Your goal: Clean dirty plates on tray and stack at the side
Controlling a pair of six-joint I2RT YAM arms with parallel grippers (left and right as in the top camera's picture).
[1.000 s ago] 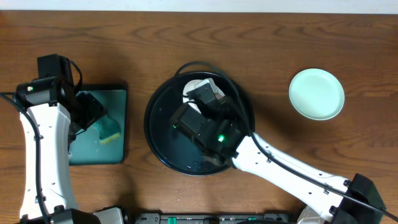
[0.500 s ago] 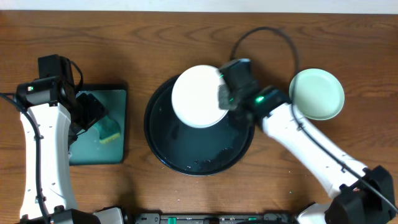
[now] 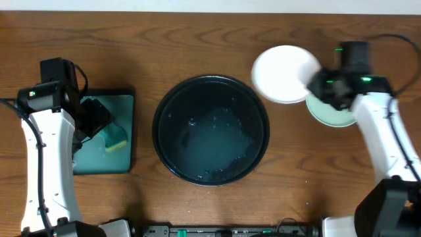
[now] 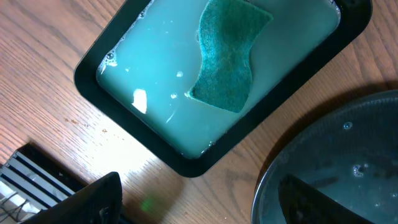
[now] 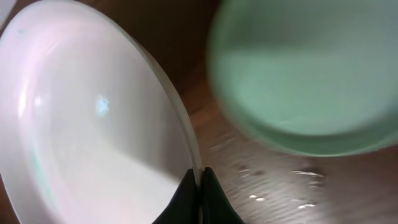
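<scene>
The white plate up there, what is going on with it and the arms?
The right pincer is shut on the rim of the white plate, holding it beside the mint plate. The black tray has no plates on it, only wet patches. The left pincer hangs open over the teal tray with the sponge.

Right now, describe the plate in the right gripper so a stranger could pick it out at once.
Start at the big round black tray in the middle and look to its upper right in the overhead view. A white plate is pinched at its rim by the right gripper, beside a pale green plate on the table. It is the only white one, and the only one held.
</scene>
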